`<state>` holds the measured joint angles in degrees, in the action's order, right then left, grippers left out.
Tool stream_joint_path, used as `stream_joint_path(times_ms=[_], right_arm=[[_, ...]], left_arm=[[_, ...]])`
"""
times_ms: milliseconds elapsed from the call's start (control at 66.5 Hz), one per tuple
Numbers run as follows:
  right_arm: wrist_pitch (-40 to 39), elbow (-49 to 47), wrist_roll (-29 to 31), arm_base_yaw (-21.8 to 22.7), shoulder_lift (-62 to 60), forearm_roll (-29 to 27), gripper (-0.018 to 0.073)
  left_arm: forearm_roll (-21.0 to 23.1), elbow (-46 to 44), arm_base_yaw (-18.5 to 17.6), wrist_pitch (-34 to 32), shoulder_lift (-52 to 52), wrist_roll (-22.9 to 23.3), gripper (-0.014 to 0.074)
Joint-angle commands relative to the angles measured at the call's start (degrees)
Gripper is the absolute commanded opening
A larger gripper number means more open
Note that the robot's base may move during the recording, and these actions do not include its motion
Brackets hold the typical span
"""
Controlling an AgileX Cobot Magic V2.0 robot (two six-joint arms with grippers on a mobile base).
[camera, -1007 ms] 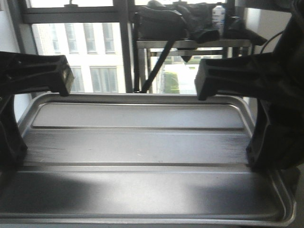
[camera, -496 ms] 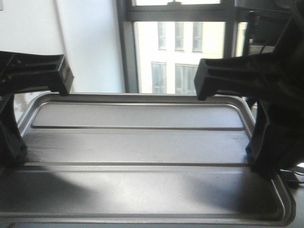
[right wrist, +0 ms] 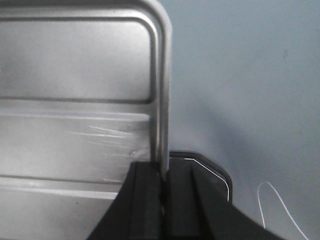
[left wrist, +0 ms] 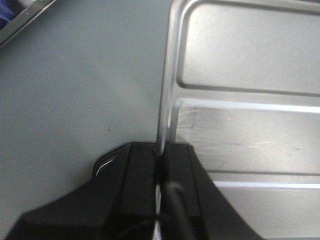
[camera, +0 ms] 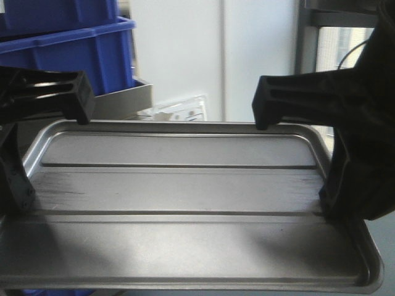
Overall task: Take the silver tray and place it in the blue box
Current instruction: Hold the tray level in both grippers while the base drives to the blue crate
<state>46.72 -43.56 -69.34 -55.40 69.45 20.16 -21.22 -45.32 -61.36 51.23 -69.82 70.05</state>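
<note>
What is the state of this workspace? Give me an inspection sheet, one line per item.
Surface: plain grey surface below the tray.
Job's things: silver tray held up level by its short ends; blue box beyond it, upper left, not yet reached.
Clutter: second blue crate above the box; metal pan and clear plastic item behind the tray.
Grippers: left gripper shut on the left rim; right gripper shut on the right rim.
Cables: thin white strand on the surface.
Surroundings: white wall, window frame.
</note>
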Motion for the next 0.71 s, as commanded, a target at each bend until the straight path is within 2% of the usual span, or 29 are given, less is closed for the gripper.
stream_joint_path(times_ms=[0,691], right_arm=[[-1.53,-1.39,0.12,-0.06,-1.48,1.93,0.0053],[-1.47,-1.39,0.12,-0.06,-1.48,1.93,0.0053]], left_arm=[[-1.38,-1.81,0.09,-0.65,1.49,0.24,-0.0015],[-1.38,-1.81,0.09,-0.65,1.49,0.24,-0.0015]])
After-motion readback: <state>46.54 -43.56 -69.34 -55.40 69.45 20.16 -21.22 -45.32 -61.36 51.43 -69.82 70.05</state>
